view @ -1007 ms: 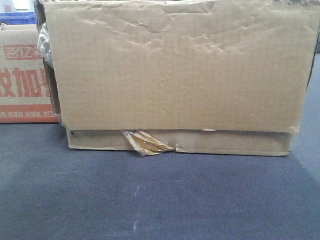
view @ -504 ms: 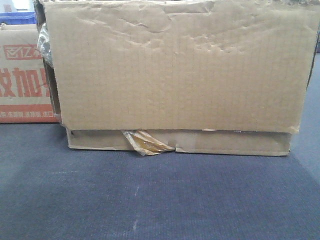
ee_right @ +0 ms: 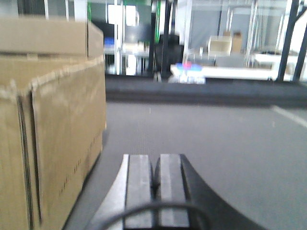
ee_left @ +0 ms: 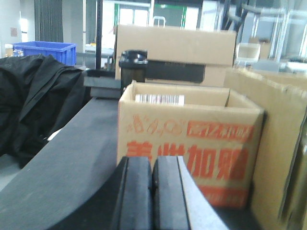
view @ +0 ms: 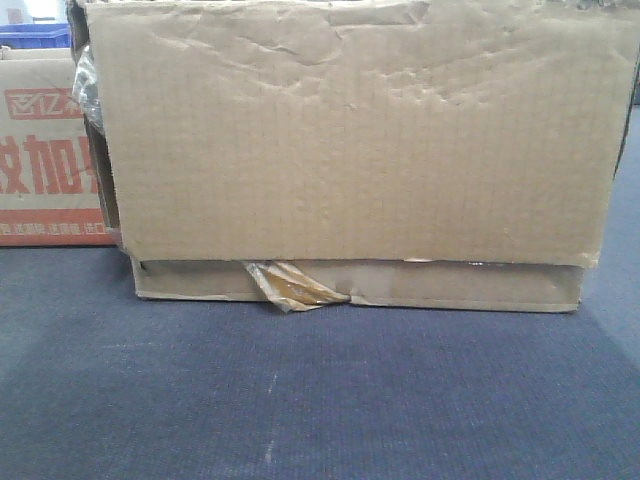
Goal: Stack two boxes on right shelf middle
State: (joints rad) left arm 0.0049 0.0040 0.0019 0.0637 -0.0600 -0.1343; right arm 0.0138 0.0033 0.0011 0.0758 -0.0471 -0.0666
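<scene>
The large dented carton [view: 350, 140] sits on a flatter box [view: 460, 285] on the grey table [view: 300, 400], with torn tape [view: 295, 287] curling at the lower edge. The shelf is not in view. The left hand [ee_left: 152, 191] and right hand [ee_right: 154, 187] flank the pair, each with its pads pressed together and holding nothing. The top carton overhangs the lower box, so a squeeze on its soft, creased walls would likely buckle them or leave the lower box behind. The red-lettered carton [ee_left: 192, 143] crowds the left side.

Before you: large carton [view: 350, 130] sits on flatter box [view: 450, 285].
Your left: printed carton [view: 45, 150], farther back on the bench [view: 300, 400].
</scene>
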